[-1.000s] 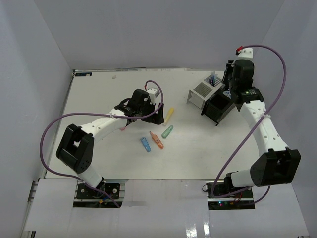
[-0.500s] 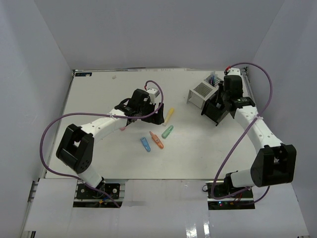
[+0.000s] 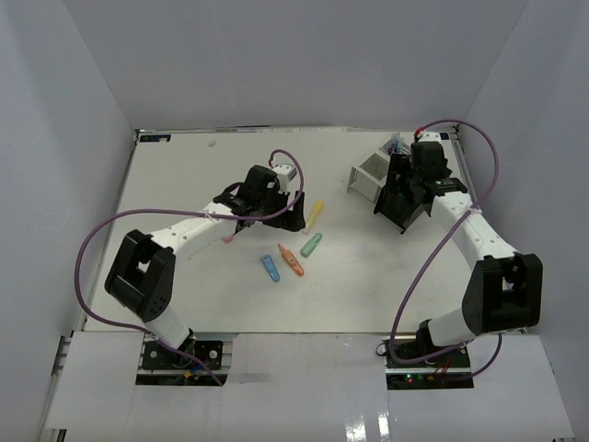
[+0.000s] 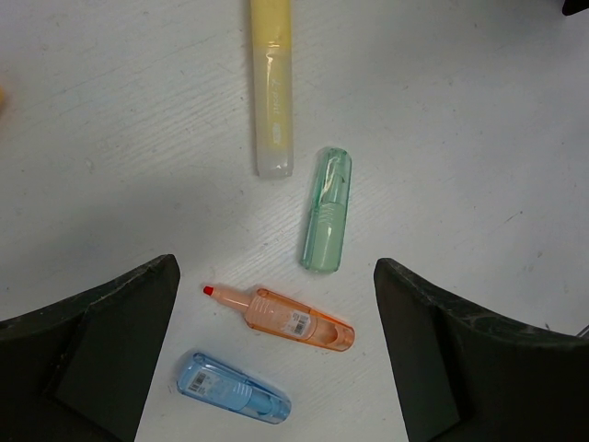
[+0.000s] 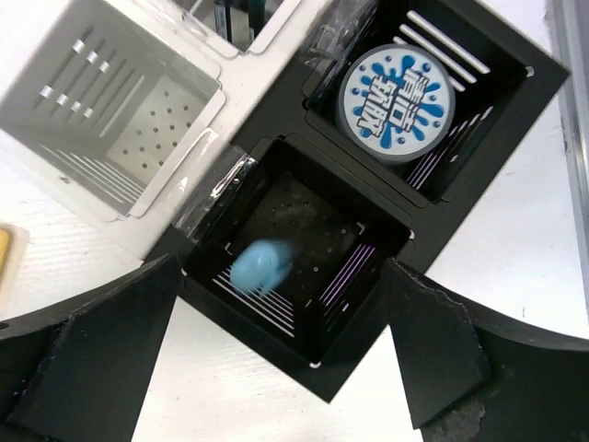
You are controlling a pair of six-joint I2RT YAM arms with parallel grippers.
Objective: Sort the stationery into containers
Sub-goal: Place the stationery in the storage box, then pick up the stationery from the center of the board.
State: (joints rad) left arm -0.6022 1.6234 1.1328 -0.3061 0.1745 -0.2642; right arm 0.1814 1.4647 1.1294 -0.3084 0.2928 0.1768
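Left gripper (image 3: pixel 293 215) hung over the middle of the table (image 3: pixel 184 166), jaws wide apart, nothing between them. Its wrist view looked straight down on four loose markers between the left gripper (image 4: pixel 276 272) fingers, all lying flat and apart from one another: the yellow marker (image 4: pixel 273 101) was farthest, the green marker (image 4: pixel 327 210) just to the near-right of it, the orange marker (image 4: pixel 294 319) nearer with its cap off and red tip pointing left, and the blue marker (image 4: pixel 235 389) nearest. From overhead the same set lay in a loose cluster mid-table: yellow marker (image 3: pixel 315 214) just right of the gripper, then green marker (image 3: pixel 311 244), orange marker (image 3: pixel 292 261) and blue marker (image 3: pixel 270 268) nearer the bases. At far right the white box (image 3: pixel 371 171) and black box (image 3: pixel 411 210) stood touching, white one to the far-left. Right gripper (image 3: pixel 398 184) hung over the black box, jaws spread wide and holding nothing. In its wrist view the right gripper (image 5: pixel 281 276) was above the black box (image 5: pixel 368 368), whose near compartment held a blurred light-blue item (image 5: pixel 260 265); couldn't tell what it was. The blue-white roll (image 5: pixel 396 90) lay flat in the next compartment to the far-right. The near compartment of the white box (image 5: pixel 110 120) showed only its perforated floor.
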